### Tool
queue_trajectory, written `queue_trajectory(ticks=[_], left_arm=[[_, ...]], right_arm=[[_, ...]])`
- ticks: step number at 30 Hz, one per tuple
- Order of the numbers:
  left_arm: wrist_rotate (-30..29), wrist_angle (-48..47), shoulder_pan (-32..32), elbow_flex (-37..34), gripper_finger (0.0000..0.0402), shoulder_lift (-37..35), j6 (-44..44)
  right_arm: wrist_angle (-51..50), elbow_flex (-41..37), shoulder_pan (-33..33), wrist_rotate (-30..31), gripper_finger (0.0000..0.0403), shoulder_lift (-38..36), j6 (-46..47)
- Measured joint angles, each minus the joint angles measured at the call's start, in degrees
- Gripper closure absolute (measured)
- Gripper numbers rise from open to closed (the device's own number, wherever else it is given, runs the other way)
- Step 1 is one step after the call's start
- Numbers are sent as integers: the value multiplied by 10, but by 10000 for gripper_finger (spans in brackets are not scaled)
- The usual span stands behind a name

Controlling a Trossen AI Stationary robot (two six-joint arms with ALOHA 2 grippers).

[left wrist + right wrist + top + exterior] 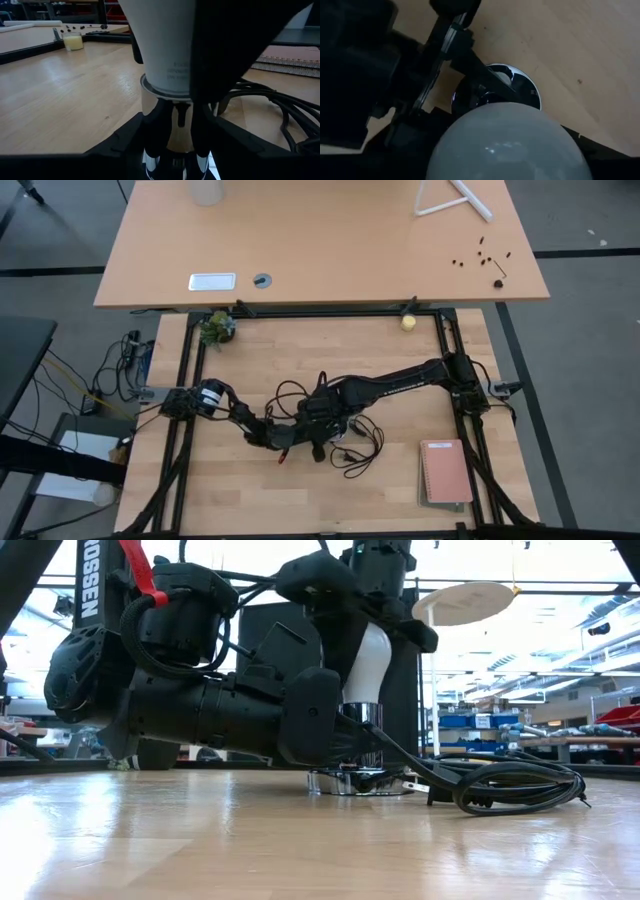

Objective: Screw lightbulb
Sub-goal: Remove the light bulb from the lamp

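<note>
A: Where was the lightbulb (368, 660) when you looked?

B: You could see it stood upright in the silver socket (352, 780), its base down in the chrome collar, with the black cord (500, 785) lying coiled just beside the socket.

A: And the left gripper (175, 142)?

B: It lay low beside the socket. Its two dark fingers (130, 140) stood partly apart, one on each side of the collar under the bulb. It looked like a grip on the socket, with the fingers against the metal.

A: What did you notice about the right gripper (375, 615)?

B: It came from above the socket, at the bulb's rounded head. If its fingers pressed the glass or stood a little off, you could not tell.
</note>
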Motion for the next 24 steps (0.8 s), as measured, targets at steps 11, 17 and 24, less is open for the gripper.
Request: queue_trajectory(ticks=[11,17,24], left_arm=[[2,-3,0,0,208,0,7],[8,-4,-1,1,208,0,19],[5,-4,-2,0,208,-1,18]], right_arm=[[-5,3,1,-48,127,0,-406],[-14,3,11,-46,131,0,-830],[-19,3,22,25,145,0,-940]])
